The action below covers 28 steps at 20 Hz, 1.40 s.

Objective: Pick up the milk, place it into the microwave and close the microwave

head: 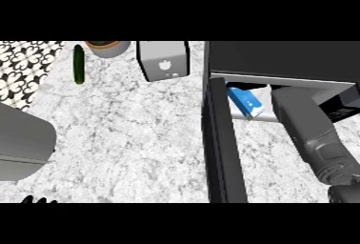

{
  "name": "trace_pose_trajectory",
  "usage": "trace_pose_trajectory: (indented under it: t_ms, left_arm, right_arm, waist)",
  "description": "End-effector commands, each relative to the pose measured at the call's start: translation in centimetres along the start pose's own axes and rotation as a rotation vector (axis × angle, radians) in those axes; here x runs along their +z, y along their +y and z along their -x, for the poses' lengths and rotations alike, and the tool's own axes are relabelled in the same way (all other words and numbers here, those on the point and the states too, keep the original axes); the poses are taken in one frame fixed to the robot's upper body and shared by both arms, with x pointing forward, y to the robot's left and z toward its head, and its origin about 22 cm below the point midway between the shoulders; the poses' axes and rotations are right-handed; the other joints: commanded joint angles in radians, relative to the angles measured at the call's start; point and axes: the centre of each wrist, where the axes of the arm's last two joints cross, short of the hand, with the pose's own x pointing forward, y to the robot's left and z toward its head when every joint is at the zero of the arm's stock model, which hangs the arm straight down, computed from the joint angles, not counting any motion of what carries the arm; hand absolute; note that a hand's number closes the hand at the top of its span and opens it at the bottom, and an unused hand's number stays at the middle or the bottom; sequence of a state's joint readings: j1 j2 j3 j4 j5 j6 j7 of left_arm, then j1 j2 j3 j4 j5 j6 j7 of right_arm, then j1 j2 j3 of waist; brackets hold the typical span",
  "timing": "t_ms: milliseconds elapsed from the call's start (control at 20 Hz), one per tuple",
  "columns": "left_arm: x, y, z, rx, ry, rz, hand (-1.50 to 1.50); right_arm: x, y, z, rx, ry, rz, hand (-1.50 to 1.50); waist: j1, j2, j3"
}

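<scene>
The blue milk carton (245,101) lies tilted on the pale floor inside the microwave (281,59) at the right. The microwave's door (221,152) stands open, seen edge-on as a dark band running toward me. My right forearm (306,128) reaches into the opening just right of the carton. The right hand itself is lost in the dark interior above the carton, so its hold cannot be made out. Only the fingertips of my left hand (38,200) show at the lower left edge, pointing up, far from the milk.
A cucumber (79,64), a plant pot (107,47) and a grey box (165,59) stand along the back of the marble counter (126,133). A large grey rounded object (21,143) sits at the left edge.
</scene>
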<state>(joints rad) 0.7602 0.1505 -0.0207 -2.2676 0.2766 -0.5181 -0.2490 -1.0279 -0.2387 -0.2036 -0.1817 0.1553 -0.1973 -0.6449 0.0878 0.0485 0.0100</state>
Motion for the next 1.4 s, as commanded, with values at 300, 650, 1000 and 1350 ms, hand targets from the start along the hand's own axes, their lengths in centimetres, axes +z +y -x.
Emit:
trace_pose_trajectory:
  t_ms: [300,650,1000,1350]
  left_arm:
    - [-2.0,-2.1,3.4,0.083,0.113,0.200,-1.50]
    - [-4.4,-3.7,5.9,0.004,0.111,0.223,-1.50]
    - [-7.4,-5.8,6.9,-0.044,0.138,0.283,1.50]
    - [-10.1,-6.7,9.1,-0.081,0.151,0.298,1.50]
  right_arm:
    - [2.9,0.0,3.0,-0.375,-0.015,-0.131,-1.50]
    - [8.4,2.2,7.0,-0.556,0.017,-0.181,-1.50]
    - [15.2,1.3,10.5,-0.508,0.076,-0.210,-1.50]
    - [23.9,-3.8,13.0,-0.428,0.124,-0.166,-1.50]
  waist:
    - [-0.062,-0.034,-0.008]
    - [-0.103,-0.056,-0.011]
    - [-0.121,-0.060,-0.012]
    - [-0.141,-0.061,-0.013]
